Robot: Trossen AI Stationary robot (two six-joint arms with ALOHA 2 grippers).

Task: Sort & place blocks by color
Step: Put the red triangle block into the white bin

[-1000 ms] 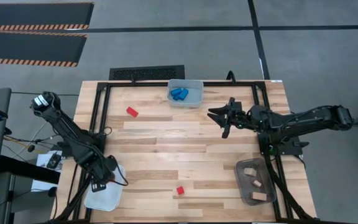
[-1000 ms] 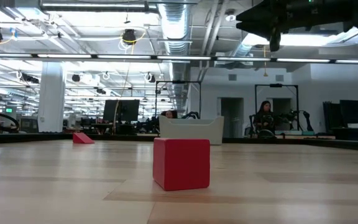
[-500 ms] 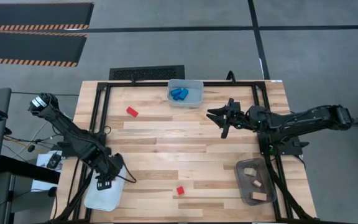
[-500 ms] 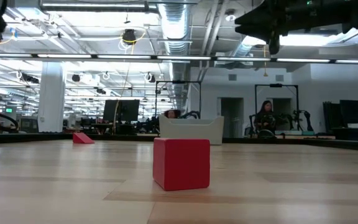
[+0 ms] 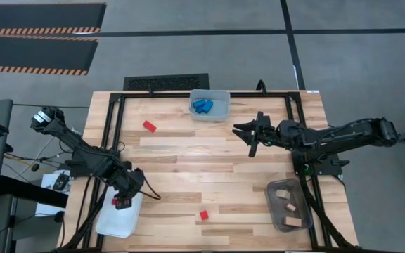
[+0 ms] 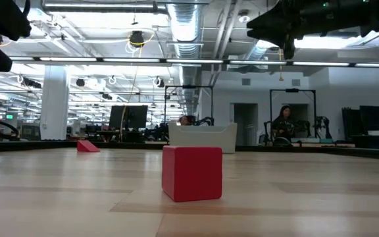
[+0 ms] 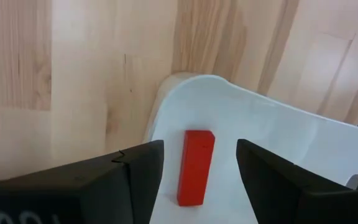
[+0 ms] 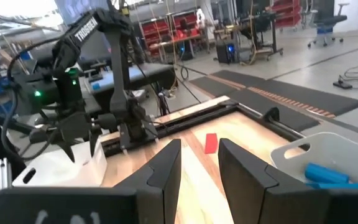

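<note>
On my left side, the left pincer (image 5: 125, 199) hangs over the far end of the white bin (image 5: 114, 223), its fingers (image 7: 138, 177) spread apart with nothing between them. In the left wrist view a red block (image 7: 194, 167) lies flat on the bin's floor, directly below the gap and clear of both fingers. A red cube (image 5: 204, 215) sits on the desk (image 5: 188, 161) just to the right of that pincer, and a red wedge (image 5: 150, 126) lies well beyond it toward the far edge. Farther right, blue blocks (image 5: 203, 106) rest in the grey bin (image 5: 221, 103) at the far edge. The right pincer (image 5: 248, 133) hovers above the desk near that bin, fingers parted and empty. Tan blocks (image 5: 285, 199) lie in the dark bin (image 5: 272, 209) on the near side of the right arm.
</note>
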